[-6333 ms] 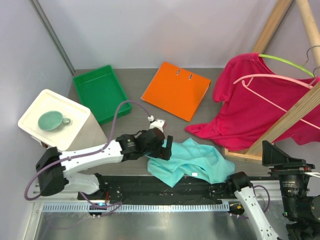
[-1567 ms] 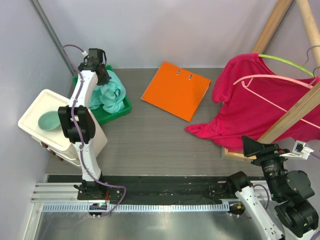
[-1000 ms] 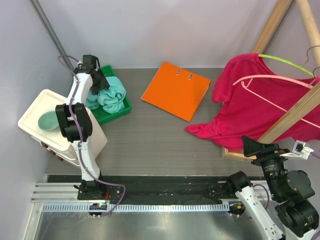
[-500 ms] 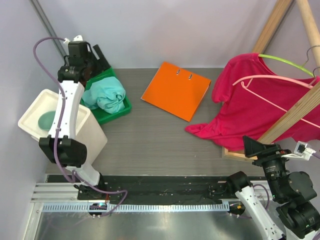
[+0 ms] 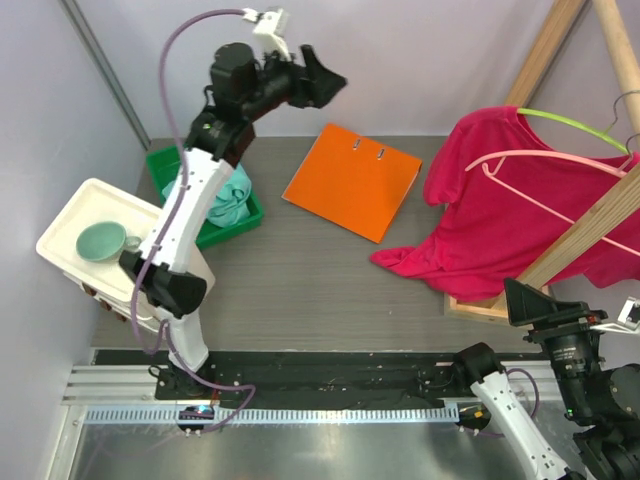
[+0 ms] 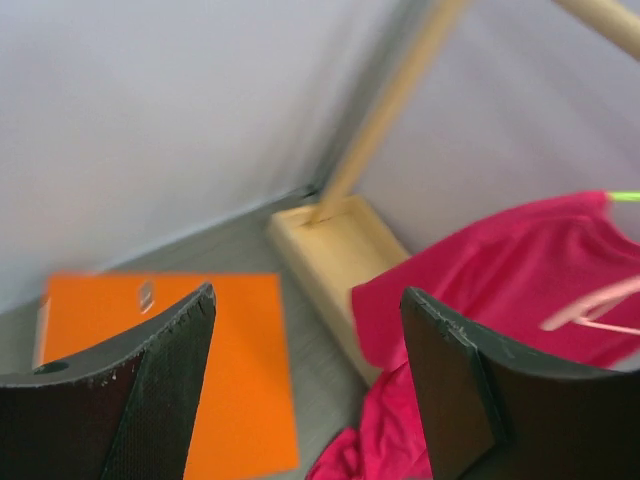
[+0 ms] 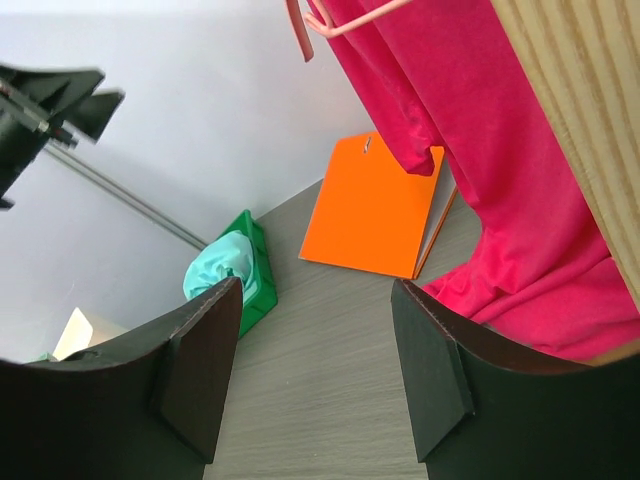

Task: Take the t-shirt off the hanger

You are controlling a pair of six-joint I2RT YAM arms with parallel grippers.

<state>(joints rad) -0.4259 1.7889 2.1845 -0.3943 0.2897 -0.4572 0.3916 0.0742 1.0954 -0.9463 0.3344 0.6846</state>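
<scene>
A magenta t-shirt (image 5: 490,220) hangs on a green hanger on the wooden rack at the right, its hem trailing onto the table. My left gripper (image 5: 322,84) is raised high at the back, above the orange folder, open and empty. In the left wrist view the open gripper (image 6: 310,380) faces the t-shirt (image 6: 520,270) and hanger (image 6: 590,305) from well away. My right gripper (image 5: 525,300) is open and empty at the near right, just below the shirt's hem. In the right wrist view the gripper (image 7: 315,370) is open, with the t-shirt (image 7: 500,200) to the upper right.
An orange folder (image 5: 352,180) lies mid-table. A green tray (image 5: 160,163) at the back left holds a teal shirt (image 5: 230,200). A white box (image 5: 70,215) with a green cup (image 5: 100,240) stands at the left. A pink hanger hangs in front of the green one. The wooden rack beam (image 5: 590,235) crosses the shirt.
My left arm carried the teal shirt from mid-table to the green tray, let it go, then swung up and right above the folder. My right arm shifted slightly lower.
</scene>
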